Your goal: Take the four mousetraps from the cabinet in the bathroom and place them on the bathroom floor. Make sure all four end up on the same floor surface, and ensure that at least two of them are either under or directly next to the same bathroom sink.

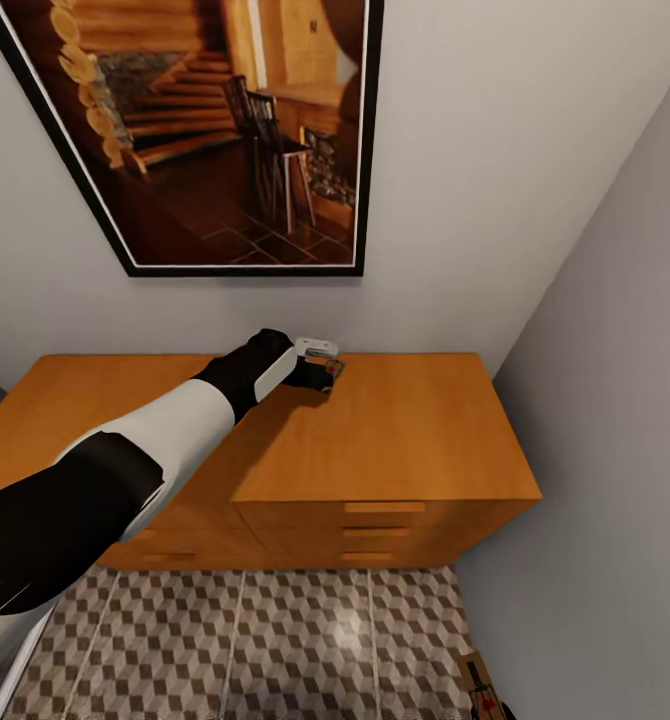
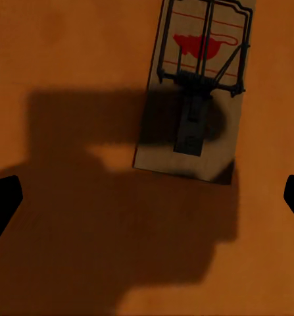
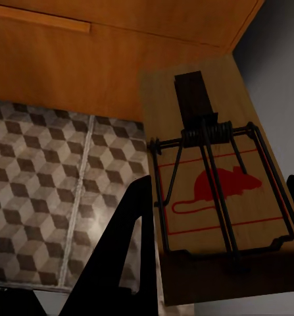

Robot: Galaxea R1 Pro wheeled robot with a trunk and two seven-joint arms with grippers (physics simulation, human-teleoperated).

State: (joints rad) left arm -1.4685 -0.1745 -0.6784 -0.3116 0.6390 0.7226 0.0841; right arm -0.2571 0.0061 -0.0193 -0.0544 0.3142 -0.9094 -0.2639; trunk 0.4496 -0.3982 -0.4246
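1. Mousetrap (image 2: 196, 89) lies flat on the cabinet top (image 1: 405, 420), in the upper right of the left wrist view: pale wooden board, red mouse print, dark wire spring bar
2. A second mousetrap (image 3: 219, 191) fills the right half of the right wrist view, tilted above the cube-patterned bathroom floor (image 3: 48, 191), before the orange-brown cabinet's front

Left arm (image 1: 125, 470): white shell, black joints; black fingers (image 2: 2, 201).
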